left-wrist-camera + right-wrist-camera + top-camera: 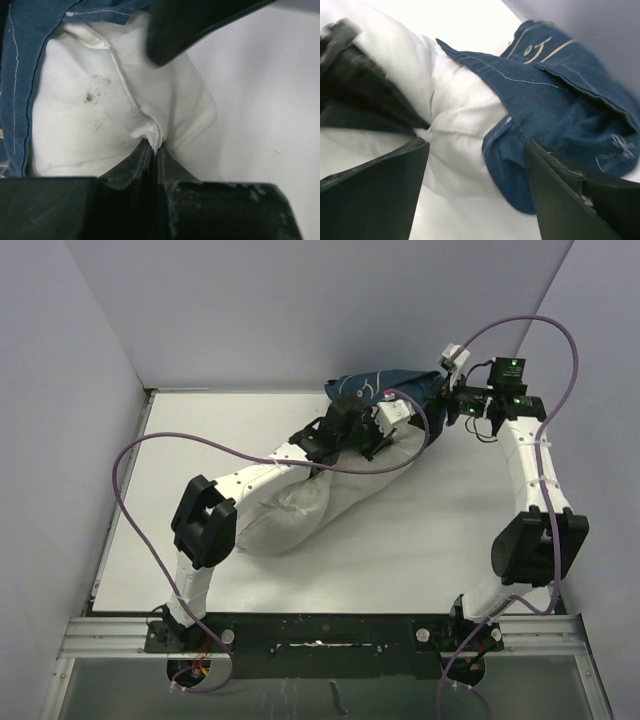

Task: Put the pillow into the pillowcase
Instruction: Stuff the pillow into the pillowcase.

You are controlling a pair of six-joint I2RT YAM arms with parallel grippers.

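**Pillow (300, 505) part-way in pillowcase (375, 385); left gripper (155, 148) pinching, right gripper (476, 145) spread.**

Near end of the pillow is bare and lies on the table (400, 560), left of centre. The body runs diagonally away to the right. Left gripper is at mid-pillow, jaws together on a fold of white fabric just beside the pillowcase hem. Right gripper is further out, jaws apart, hem and white fabric between them, neither jaw clearly pressing on cloth. The pillowcase is bunched over the pillow's far end, close to the back wall (300, 310).
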